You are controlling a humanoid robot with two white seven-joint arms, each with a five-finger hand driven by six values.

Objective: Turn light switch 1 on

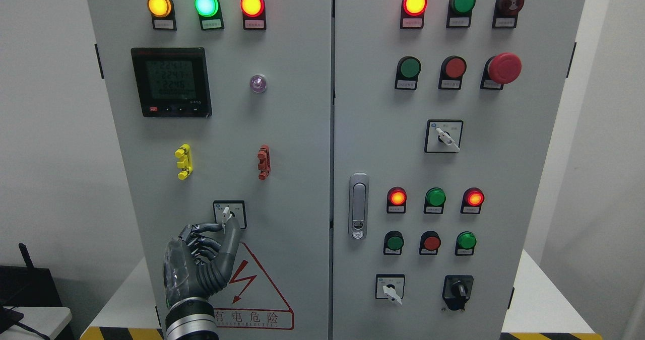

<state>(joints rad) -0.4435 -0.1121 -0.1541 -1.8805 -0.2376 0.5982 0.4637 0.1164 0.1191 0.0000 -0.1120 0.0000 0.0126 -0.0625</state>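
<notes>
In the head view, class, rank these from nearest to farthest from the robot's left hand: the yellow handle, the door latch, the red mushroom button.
From the left hand:
1. Yellow handle, above the hand on the left door.
2. Door latch, to the right, on the right door's edge.
3. Red mushroom button, far upper right.

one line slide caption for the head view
Left hand reaches a fingertip to the rotary switch on the left cabinet door.

The left hand point(201, 259) has shiny grey metallic-looking fingers and a shiny metal wrist ring. Just above it, the rotary switch point(229, 214) looks glossy plastic, on the smooth matt-painted metal cabinet door point(292, 143).
</notes>
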